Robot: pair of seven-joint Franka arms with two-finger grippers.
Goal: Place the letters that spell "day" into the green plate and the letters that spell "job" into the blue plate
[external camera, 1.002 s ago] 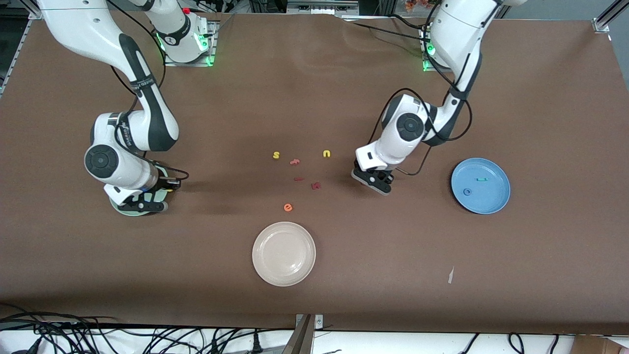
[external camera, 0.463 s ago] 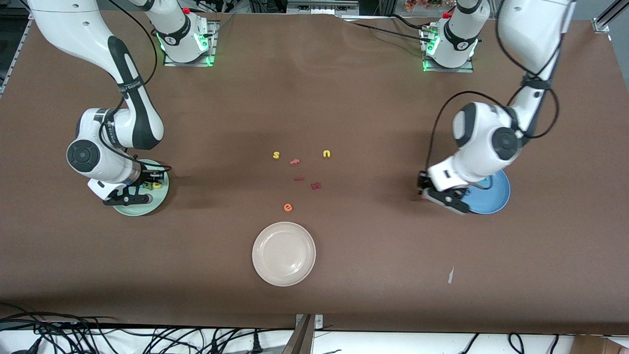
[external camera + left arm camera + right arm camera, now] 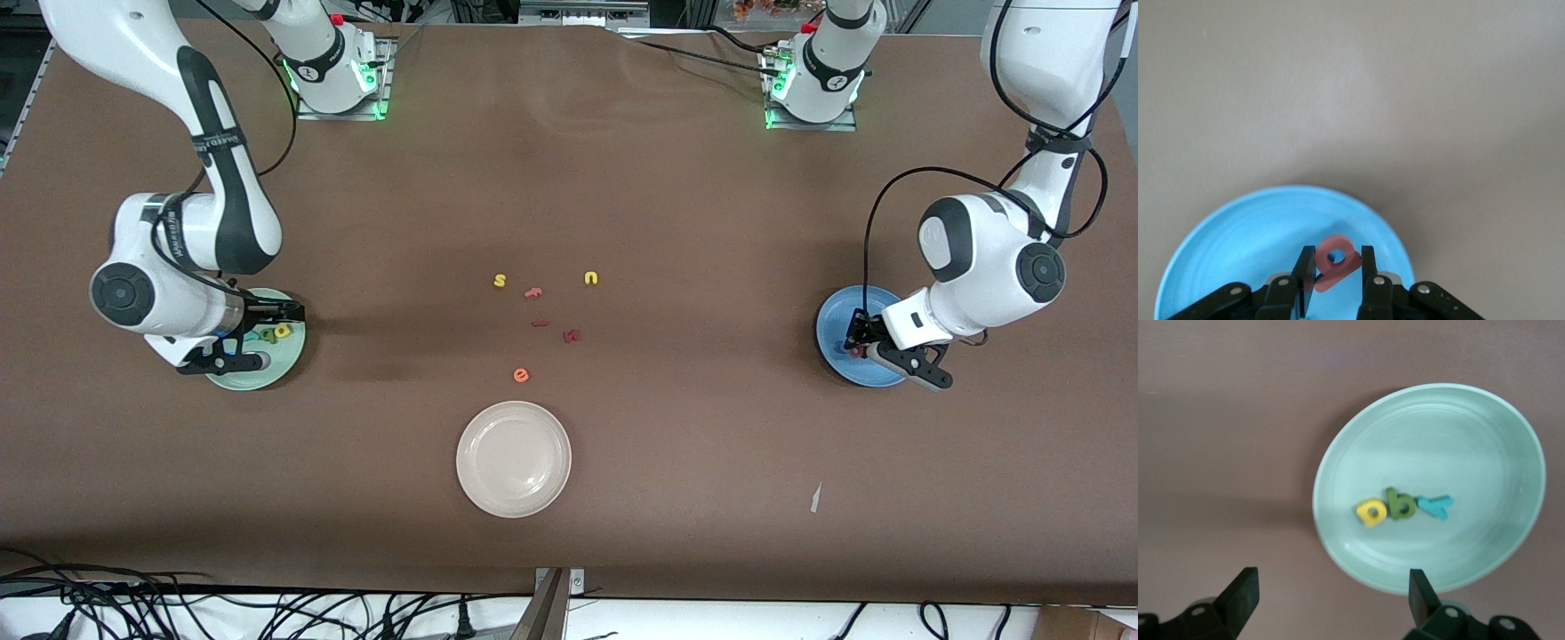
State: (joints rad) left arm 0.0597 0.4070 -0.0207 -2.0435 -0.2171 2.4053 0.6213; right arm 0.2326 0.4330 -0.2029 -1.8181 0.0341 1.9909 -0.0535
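Green plate [image 3: 1485, 420] w/ yellow, green, teal letters [image 3: 1403, 506]; right gripper [image 3: 1328, 597] wide open; left gripper [image 3: 1338, 267] pinching pink-red b [image 3: 1335, 261] over blue plate [image 3: 1238, 240].

my arms carry no readable label. loose foam letters on table [image 3: 711, 498] read: yellow "s" [image 3: 500, 281], yellow "u" [image 3: 591, 278], orange "e" [image 3: 521, 375].

You can see a white plate [image 3: 513, 459] near the front camera. An orange "e" [image 3: 521, 375], yellow "s" [image 3: 500, 281], yellow "u" [image 3: 591, 278] and three dark red bits [image 3: 572, 336] lie mid-table.
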